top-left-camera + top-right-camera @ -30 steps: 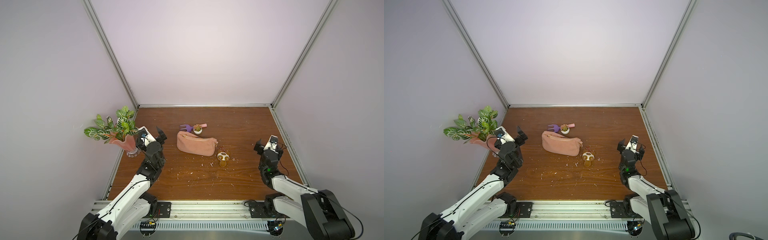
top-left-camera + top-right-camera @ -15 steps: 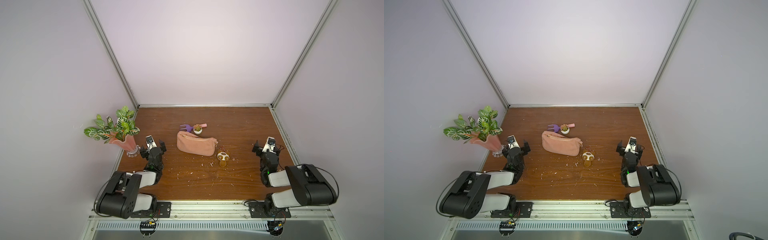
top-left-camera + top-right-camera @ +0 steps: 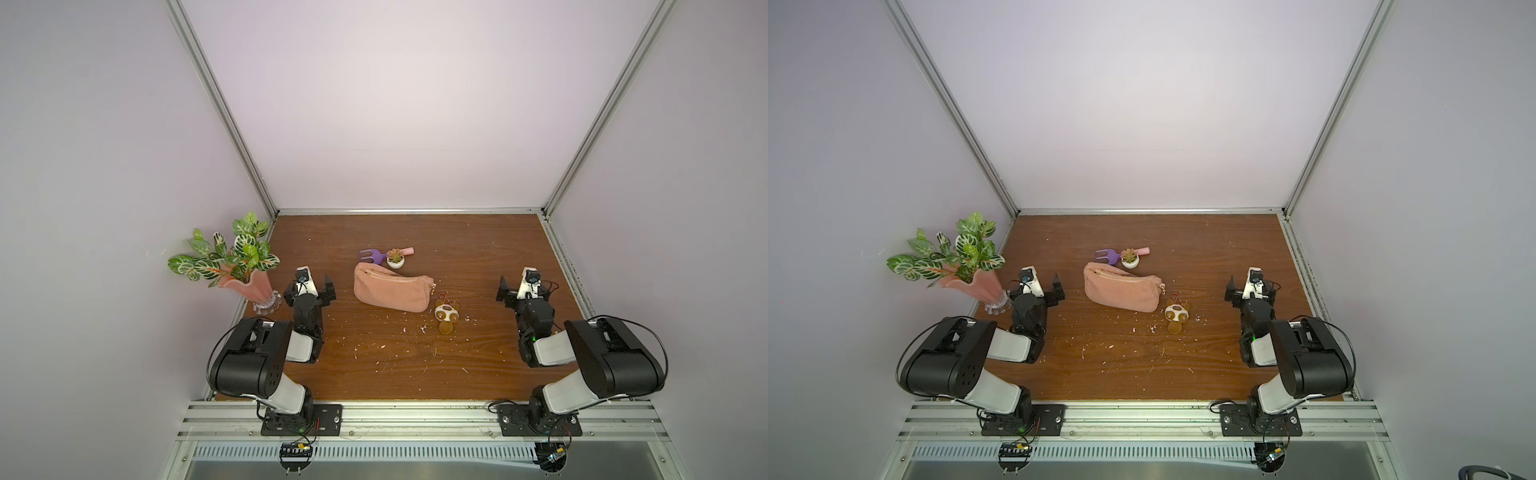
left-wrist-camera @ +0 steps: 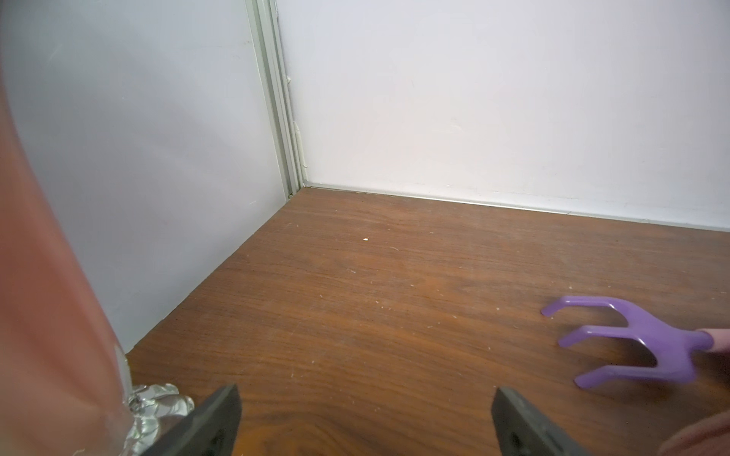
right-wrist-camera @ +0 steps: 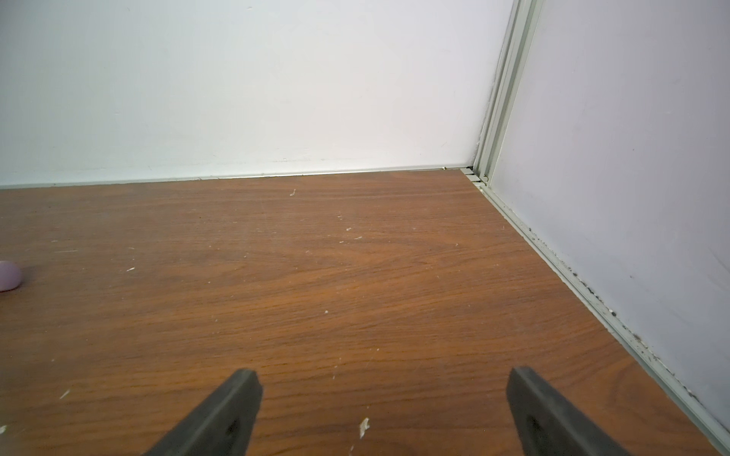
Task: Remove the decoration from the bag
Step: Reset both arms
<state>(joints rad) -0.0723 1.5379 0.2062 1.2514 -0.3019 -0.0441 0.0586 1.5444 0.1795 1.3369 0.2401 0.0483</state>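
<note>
Dark fingers (image 4: 217,418) of left gripper (image 4: 366,391) and right gripper (image 5: 385,373) gape wide, holding nothing.

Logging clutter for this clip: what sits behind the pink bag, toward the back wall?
A purple toy rake and a small potted succulent sit just behind the bag. The pot hides part of the rake's handle.

Top views: high, looking down, sharing whole table (image 3: 415,365). Wrist views: low, facing back wall (image 4: 474,98).

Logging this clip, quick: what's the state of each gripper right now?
Left gripper: open, holding nothing.
Right gripper: open, holding nothing.
</note>
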